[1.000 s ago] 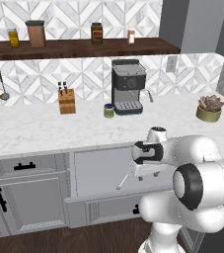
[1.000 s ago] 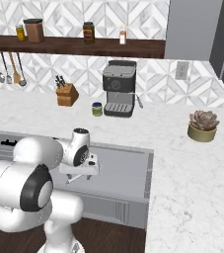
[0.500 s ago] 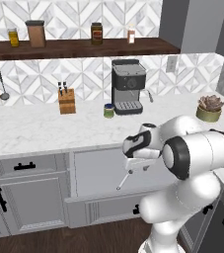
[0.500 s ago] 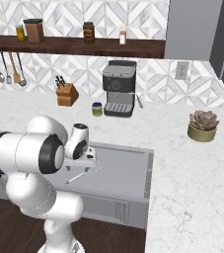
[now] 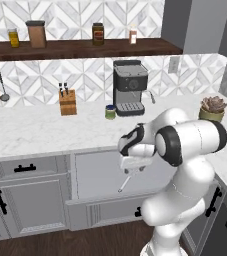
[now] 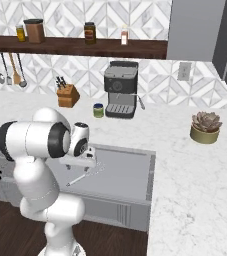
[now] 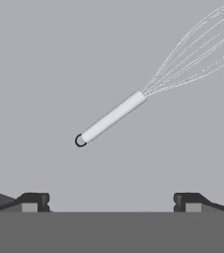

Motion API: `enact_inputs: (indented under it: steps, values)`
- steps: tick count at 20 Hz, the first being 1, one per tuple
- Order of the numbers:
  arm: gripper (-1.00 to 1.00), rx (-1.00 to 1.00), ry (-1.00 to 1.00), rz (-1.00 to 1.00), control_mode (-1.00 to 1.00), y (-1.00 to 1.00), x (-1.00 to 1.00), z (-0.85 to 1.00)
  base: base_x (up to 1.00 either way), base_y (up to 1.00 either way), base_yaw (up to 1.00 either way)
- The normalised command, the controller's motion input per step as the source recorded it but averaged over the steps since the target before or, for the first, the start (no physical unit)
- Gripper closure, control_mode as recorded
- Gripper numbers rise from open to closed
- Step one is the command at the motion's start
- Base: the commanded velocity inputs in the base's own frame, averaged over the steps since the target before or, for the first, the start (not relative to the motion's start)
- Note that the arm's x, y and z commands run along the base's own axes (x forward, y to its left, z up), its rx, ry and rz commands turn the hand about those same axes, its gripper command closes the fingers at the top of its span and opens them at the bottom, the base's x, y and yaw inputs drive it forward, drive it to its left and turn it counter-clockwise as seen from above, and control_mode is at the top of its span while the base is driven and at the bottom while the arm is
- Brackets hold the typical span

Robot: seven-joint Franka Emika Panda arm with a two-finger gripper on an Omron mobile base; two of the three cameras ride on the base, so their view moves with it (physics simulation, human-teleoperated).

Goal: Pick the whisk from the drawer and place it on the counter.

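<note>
Silvery whisk (image 7: 133, 106), straight handle, wire-loop head

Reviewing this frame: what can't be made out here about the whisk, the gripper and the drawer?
- Whisk: in the hand view its wire head is cut off by the top right edge.
- Gripper: only the two fingertips rise at the bottom of the hand view; in the left base view they show below the hand.
- Drawer: the arm covers its left part in the right base view.
</note>
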Motion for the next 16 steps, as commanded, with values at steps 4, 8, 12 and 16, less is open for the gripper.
enact_inputs:
  steps: [4, 8, 12, 16]
  values:
    - [-1.0, 0.0, 0.0, -0.05, -1.0, 0.24, 0.2, -0.34, 0.0, 0.0, 0.0]
    - [-1.0, -0.02, 0.0, -0.05, -1.0, 0.27, 0.27, -0.46, 0.0, 0.0, 0.0]
    - [-1.0, -0.02, 0.0, -0.06, -1.0, 0.11, 0.13, -0.56, 0.0, 0.0, 0.0]
    - [-1.0, 0.0, 0.0, -0.07, -1.0, 0.03, 0.23, -0.45, 0.0, 0.0, 0.0]
